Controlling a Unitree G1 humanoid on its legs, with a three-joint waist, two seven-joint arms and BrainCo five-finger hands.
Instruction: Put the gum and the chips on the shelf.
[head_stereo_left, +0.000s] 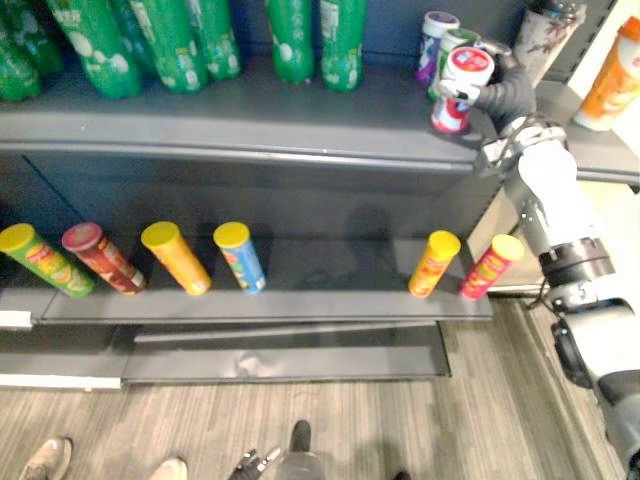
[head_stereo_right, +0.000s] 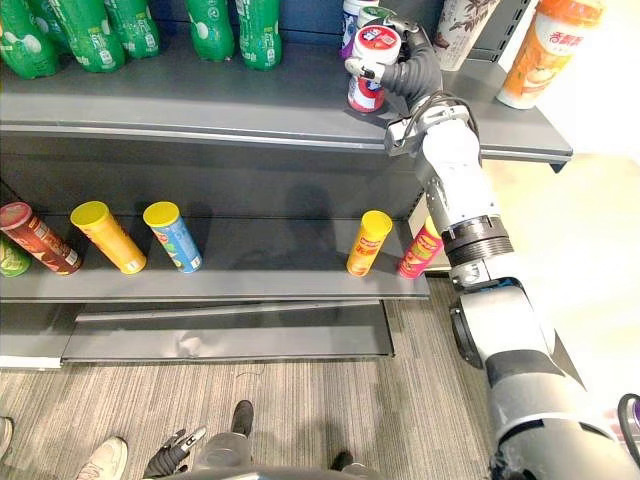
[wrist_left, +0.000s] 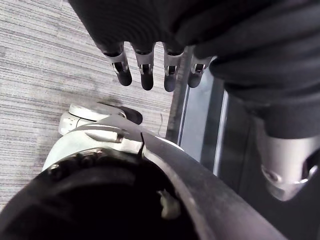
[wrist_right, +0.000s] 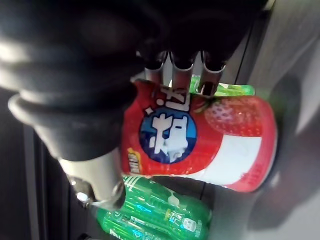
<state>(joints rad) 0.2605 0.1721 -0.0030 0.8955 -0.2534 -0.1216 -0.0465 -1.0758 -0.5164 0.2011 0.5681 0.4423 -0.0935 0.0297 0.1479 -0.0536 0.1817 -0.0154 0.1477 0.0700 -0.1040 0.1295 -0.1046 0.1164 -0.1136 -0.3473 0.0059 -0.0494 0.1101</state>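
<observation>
Setting the gum (head_stereo_left: 452, 112) on the top shelf (head_stereo_left: 250, 120) beside other jars (head_stereo_left: 435, 40), the right hand (head_stereo_left: 510, 95) grips it, fingers curled round; release seems left. Chips (head_stereo_left: 237, 255) line the lower shelf (head_stereo_left: 330, 268). The left hand (wrist_left: 146, 75) hangs low, relaxed and empty.

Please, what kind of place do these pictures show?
Probably a shop aisle, or a mock-up of one: dark metal shelves with green bottles in a row above and chip tubes spaced out below. The right hand holds a red-and-white canister at the upper one.
</observation>
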